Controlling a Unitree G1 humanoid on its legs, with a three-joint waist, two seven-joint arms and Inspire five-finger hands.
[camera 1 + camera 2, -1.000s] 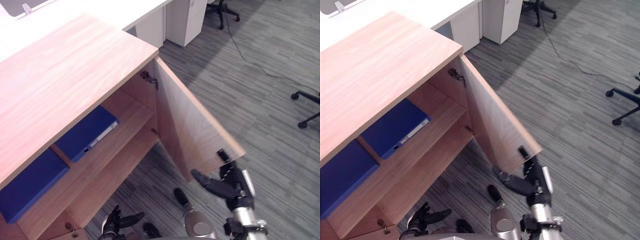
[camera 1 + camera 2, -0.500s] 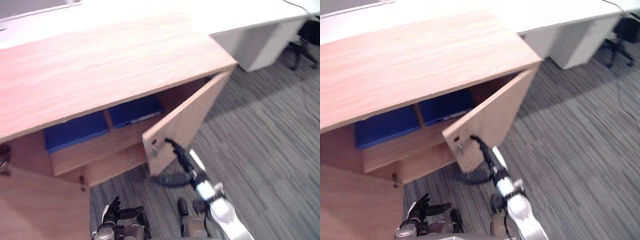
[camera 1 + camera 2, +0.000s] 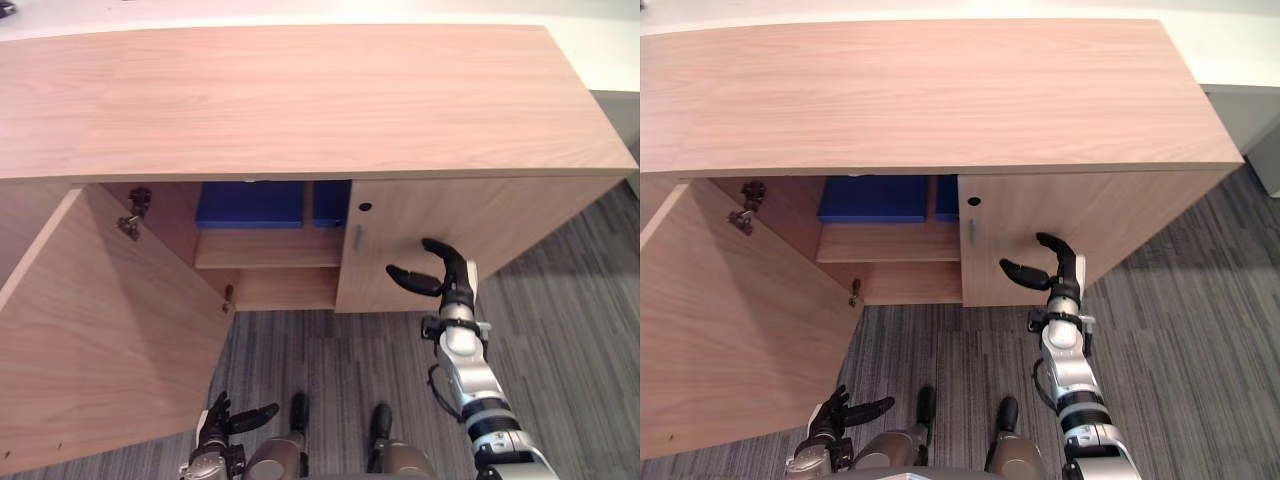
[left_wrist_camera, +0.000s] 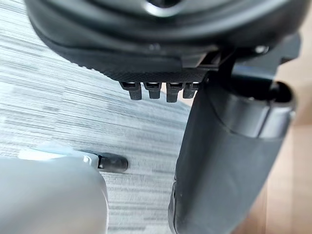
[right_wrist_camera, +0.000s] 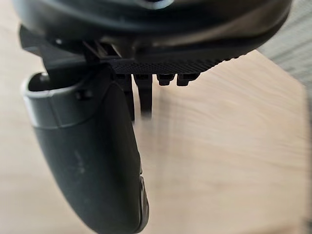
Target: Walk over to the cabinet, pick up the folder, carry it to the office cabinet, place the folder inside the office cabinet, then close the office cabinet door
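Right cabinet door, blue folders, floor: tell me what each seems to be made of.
Right cabinet door: wood-look board, probably laminate, going by its pale even grain and matt, gloss-free face.
Blue folders: likely plastic-covered card. They look flat, uniformly blue and smooth, though they are mostly in shade.
Floor: carpet, seemingly in tiles, with a grey striped weave whose stripes all run in the same direction.

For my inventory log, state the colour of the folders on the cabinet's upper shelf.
Blue. The folders show best in the left eye view.
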